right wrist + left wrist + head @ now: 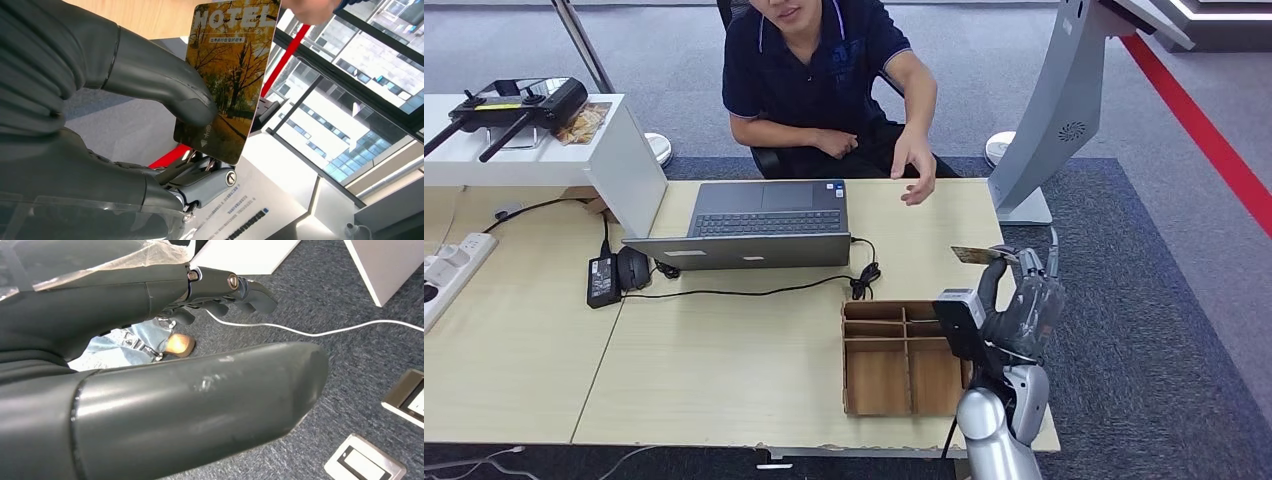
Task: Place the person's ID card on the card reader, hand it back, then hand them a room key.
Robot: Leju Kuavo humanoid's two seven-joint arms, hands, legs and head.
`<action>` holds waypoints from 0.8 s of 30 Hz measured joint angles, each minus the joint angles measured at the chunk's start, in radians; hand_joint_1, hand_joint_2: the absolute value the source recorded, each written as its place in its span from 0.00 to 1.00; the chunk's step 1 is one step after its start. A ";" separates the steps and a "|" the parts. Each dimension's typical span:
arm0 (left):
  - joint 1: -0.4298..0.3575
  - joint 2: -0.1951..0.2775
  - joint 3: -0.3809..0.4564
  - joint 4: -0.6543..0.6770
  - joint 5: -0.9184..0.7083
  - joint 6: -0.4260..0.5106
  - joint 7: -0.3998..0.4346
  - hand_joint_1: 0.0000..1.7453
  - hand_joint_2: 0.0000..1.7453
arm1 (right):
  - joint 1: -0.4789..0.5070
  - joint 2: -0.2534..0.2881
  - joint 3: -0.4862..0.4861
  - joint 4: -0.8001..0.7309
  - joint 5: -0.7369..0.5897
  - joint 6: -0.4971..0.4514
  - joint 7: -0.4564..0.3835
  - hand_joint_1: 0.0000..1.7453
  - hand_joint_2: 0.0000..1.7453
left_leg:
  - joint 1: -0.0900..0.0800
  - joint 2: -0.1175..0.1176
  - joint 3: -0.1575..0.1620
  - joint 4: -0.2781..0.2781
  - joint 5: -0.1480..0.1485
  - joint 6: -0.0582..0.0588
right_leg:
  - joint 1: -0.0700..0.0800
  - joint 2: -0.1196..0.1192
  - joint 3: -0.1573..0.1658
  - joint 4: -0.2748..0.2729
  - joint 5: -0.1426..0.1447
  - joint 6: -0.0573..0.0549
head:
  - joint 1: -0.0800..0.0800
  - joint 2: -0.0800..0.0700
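Right hand [1022, 300] pinches room key [231, 75], printed "HOTEL" over autumn trees, above bench [724, 360] edge near person's hand [914, 165]. Left hand [165, 375] empty, fingers loose, over grey carpet [320, 300].

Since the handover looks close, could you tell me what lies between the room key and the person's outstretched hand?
In the head view, nothing lies between the room key, held by the right hand, and the person's hand: only bare table.

Light wood table [724, 370] on blue-grey carpet [1164, 330], a red stripe [1214, 140] crossing its far right. White cabinet [544, 150] at the table's left; grey kiosk stand [1054, 120] beyond (base on carpet). Right wrist view: large glazed windows [360, 60], daylight.
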State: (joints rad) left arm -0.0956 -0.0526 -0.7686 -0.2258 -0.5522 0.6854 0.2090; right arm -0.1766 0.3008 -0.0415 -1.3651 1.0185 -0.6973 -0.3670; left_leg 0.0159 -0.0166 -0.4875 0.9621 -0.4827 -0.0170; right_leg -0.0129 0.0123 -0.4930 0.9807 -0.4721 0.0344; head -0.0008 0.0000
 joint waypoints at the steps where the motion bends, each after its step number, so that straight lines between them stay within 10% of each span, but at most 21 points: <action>1: 0.000 0.000 -0.001 0.000 0.000 -0.001 0.000 0.00 0.00 | -0.005 0.000 0.000 0.003 0.000 0.000 0.000 1.00 1.00 | 0.000 0.000 0.000 0.000 0.000 0.000 | 0.000 0.000 0.000 0.000 0.000 0.000 | 0.000 0.000; 24: -0.002 0.000 -0.010 0.000 0.007 -0.001 0.000 0.00 0.00 | -0.022 0.002 0.003 0.023 -0.009 0.000 -0.001 1.00 1.00 | 0.000 0.000 0.000 0.000 0.000 0.000 | 0.000 0.000 0.000 0.000 0.000 0.000 | 0.000 0.000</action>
State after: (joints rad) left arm -0.0981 -0.0526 -0.7782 -0.2258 -0.5451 0.6840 0.2090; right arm -0.1990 0.3033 -0.0383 -1.3423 1.0094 -0.6977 -0.3679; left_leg 0.0159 -0.0166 -0.4876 0.9621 -0.4827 -0.0170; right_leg -0.0129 0.0123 -0.4932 0.9806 -0.4721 0.0344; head -0.0008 0.0000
